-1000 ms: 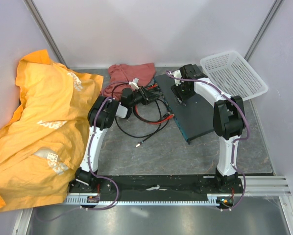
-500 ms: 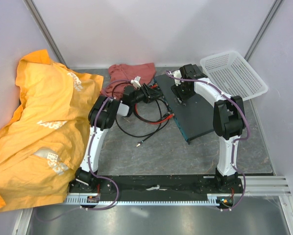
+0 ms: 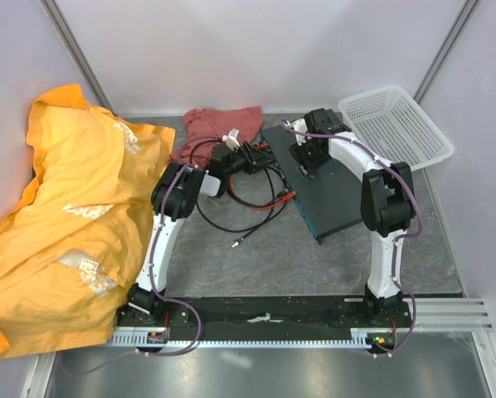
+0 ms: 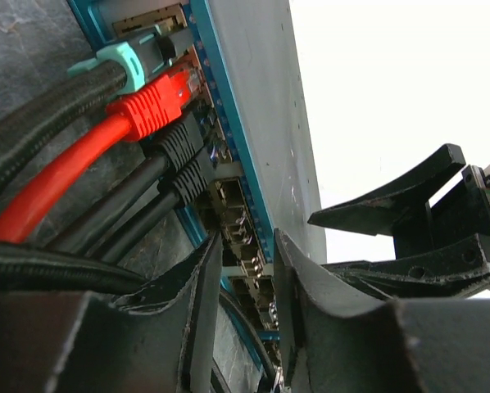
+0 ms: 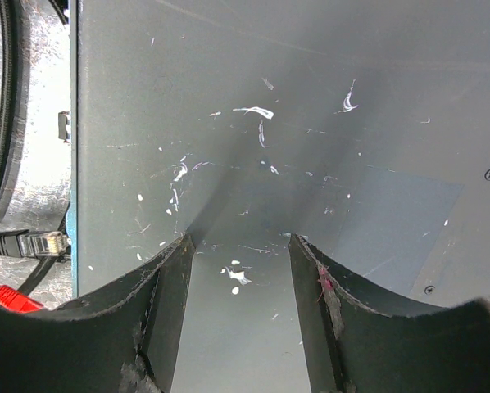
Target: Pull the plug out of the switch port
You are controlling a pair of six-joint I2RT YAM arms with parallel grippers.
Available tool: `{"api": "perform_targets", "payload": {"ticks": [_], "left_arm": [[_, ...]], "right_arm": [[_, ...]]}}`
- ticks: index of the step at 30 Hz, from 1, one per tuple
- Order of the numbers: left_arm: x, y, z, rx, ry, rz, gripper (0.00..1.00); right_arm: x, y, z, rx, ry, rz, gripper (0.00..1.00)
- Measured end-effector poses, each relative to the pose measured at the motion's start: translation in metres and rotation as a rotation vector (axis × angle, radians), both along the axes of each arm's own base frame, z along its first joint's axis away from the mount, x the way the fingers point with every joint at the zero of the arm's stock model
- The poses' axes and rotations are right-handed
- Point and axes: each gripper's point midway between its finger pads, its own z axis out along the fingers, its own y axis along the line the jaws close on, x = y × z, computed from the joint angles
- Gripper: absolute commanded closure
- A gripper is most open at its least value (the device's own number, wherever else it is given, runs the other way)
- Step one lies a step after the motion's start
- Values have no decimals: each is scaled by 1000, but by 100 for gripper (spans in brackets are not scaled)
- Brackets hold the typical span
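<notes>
The switch lies flat at centre right, its teal port edge facing left. In the left wrist view a teal plug, a red plug and two black plugs sit in ports along that edge. My left gripper is at this edge, open, its fingers either side of empty ports just below the black plugs, holding nothing. My right gripper is open, its fingertips resting on the switch's top.
Black and red cables loop on the table left of the switch, with a loose end. An unplugged clear connector lies beside the teal edge. There is a red-brown cloth behind, an orange cloth at left and a white mesh basket at back right.
My left gripper has moved right and a little away from me, closer to the switch's port edge. The right arm and the switch have not moved.
</notes>
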Motion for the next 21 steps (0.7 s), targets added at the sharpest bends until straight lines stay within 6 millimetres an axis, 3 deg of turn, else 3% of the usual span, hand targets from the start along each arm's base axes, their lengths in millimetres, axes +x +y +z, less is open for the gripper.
{"api": "perform_targets", "payload": {"ticks": [5, 14, 18, 21], "left_arm": [[3, -3, 0, 3, 5, 5, 72], [3, -3, 1, -2, 11, 4, 76], [4, -2, 1, -2, 11, 5, 66], [5, 1, 1, -5, 2, 12, 66]], "right_arm": [[0, 0, 0, -1, 0, 0, 39], [0, 0, 0, -9, -3, 4, 39], [0, 1, 0, -14, -6, 10, 38], [0, 1, 0, -23, -7, 10, 38]]}}
